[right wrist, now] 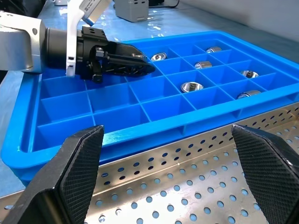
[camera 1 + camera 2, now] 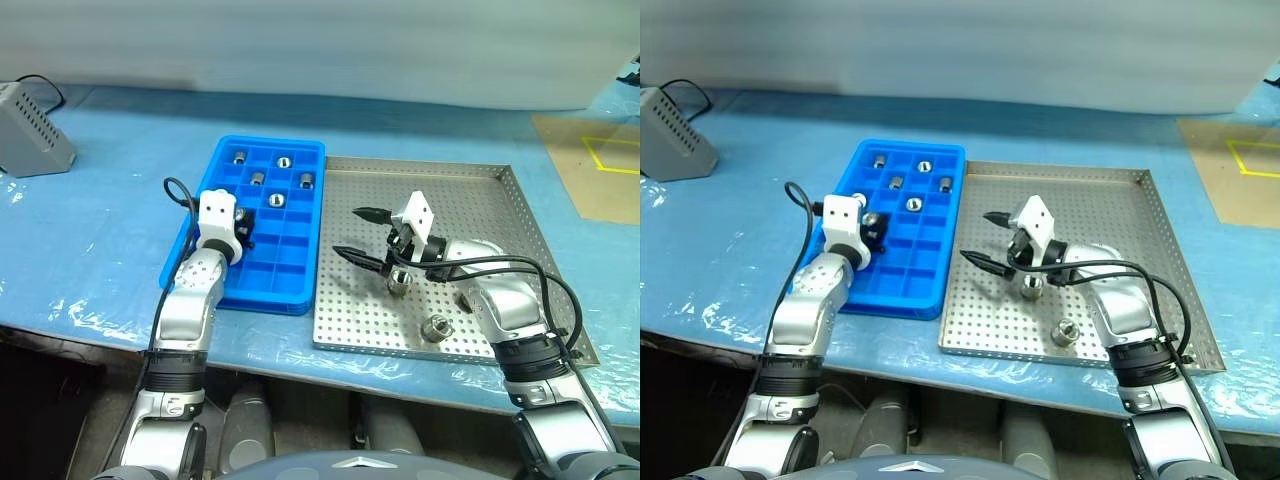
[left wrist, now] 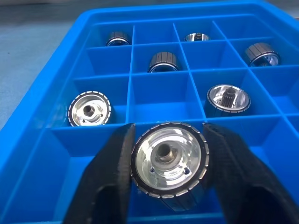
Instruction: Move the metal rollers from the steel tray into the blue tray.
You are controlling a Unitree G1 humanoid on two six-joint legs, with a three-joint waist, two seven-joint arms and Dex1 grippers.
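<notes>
The left gripper (image 3: 166,172) hangs low over the near left part of the bright blue plastic tray with its grid of square compartments (image 2: 300,290). Between its two black fingers (image 3: 110,182) sits a short, shiny ribbed metal roller with a hole through its centre (image 3: 168,165); the fingers stand just beside its sides, but whether they press on it or have let go cannot be told. The roller is inside a compartment in the tray's near rows.

Six more rollers lie in compartments farther along the blue tray: one (image 3: 89,108) in the cell just beyond on the outer column, another (image 3: 228,99) toward the steel side, and four (image 3: 163,62) in the far rows.

The right gripper (image 2: 362,235) hovers with its fingers spread wide apart and empty over the large, shallow perforated steel tray (image 2: 480,195), near the edge that touches the blue tray. At least three rollers remain on the steel floor: one (image 2: 399,282) just beside the right gripper's wrist, another near the front rim, and a third partly hidden by the right arm.
</notes>
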